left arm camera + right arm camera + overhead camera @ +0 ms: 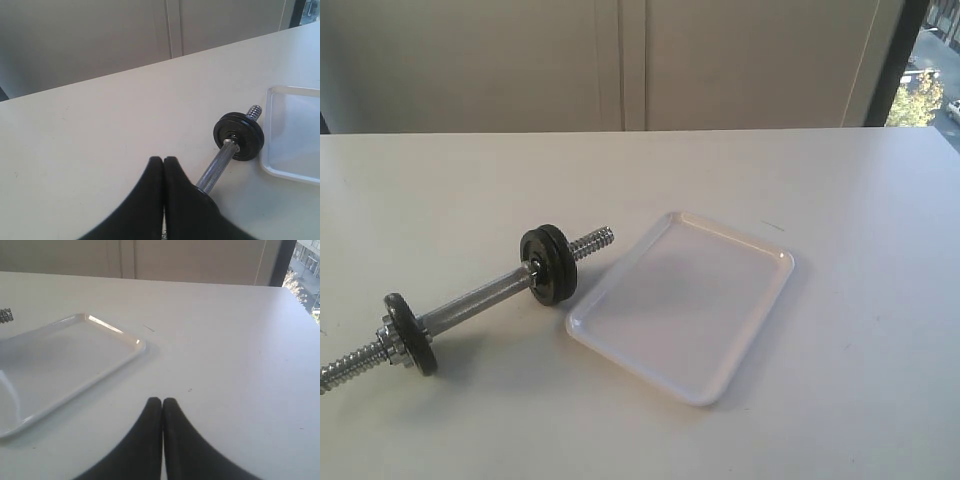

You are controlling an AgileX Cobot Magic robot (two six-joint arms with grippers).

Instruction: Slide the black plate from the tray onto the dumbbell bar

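On the bar point(480, 299) we see the plate point(549, 264), its tray point(690, 310) bare; hence, we judge, left gripper point(163, 161) and right gripper point(162, 401) sit pinched together, empty.

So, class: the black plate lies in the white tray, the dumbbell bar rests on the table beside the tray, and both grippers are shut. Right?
Not quite. The black plate sits on the dumbbell bar, not in the tray, as the exterior view shows. The bar does rest on the table beside the tray, and the left gripper and right gripper are shut.
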